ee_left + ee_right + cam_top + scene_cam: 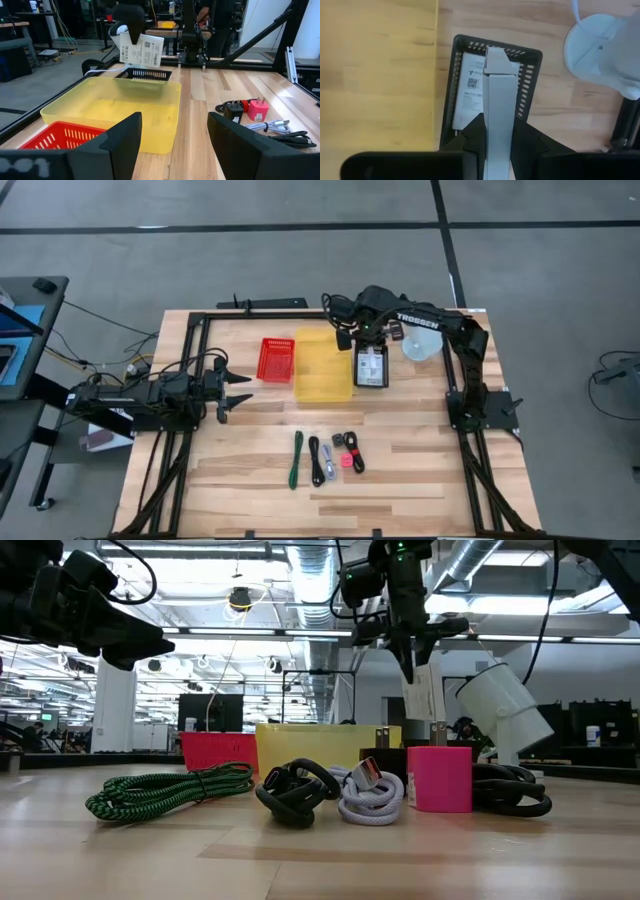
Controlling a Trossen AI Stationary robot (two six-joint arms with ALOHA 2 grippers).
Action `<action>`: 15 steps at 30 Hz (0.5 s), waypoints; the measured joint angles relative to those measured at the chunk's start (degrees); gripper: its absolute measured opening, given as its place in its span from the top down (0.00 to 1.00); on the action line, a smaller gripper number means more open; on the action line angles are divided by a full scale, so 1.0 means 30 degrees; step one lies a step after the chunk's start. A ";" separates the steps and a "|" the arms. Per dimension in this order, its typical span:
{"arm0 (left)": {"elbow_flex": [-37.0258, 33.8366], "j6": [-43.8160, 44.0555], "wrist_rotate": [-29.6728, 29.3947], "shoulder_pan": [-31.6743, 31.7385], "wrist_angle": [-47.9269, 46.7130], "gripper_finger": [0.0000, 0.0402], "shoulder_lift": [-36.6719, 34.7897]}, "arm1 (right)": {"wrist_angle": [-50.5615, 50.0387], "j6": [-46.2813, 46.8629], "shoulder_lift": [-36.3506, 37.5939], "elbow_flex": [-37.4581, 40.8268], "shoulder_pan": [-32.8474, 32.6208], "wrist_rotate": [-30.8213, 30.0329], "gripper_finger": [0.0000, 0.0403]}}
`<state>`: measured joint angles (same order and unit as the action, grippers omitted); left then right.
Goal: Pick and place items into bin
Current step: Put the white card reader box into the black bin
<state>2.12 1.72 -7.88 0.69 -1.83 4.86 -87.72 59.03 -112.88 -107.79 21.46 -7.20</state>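
My right gripper (pixel 498 131) hangs at the far side of the table, shut on a flat white box (pixel 145 50). It holds the box over a black mesh basket (pixel 527 75). In the basket lies another white labelled box (pixel 470 92). A yellow bin (pixel 323 368) stands beside that basket. Near the front edge, the items lie on the table: a green cable (pixel 297 459), a black cable (pixel 315 453), a grey-white cable (pixel 329 471), a pink piece (pixel 346 461) and a black-and-red cable (pixel 357 453). My left gripper (pixel 236 391) waits open at the table's left, pointing level. My right gripper pinches the white box's upper end (pixel 498 120) between its two fingers, one on each broad face. The fingers come from above and point down. The box hangs below them, nearly upright, lifted clear above the black basket.
A red mesh basket (pixel 278 360) stands left of the yellow bin. A white lamp-like thing (pixel 421 346) stands on a round base right of the black basket. Black frame rails (pixel 190 340) run along the table's edges. Bare wood lies between the bins and the items.
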 joint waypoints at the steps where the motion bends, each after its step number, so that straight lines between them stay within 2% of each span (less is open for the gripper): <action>1: -0.0005 -0.0003 0.0000 0.0000 0.0003 0.45 0.0000 | 0.0045 0.0085 0.0000 0.0000 -0.0021 -0.0087 0.86; 15: 0.0003 0.0000 0.0000 0.0000 0.0007 0.45 0.0000 | 0.1131 0.0272 0.0007 0.0000 -0.0497 -0.0095 0.86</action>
<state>2.13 1.72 -7.88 0.69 -1.80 4.86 -84.33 59.84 -112.86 -107.79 19.97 -7.49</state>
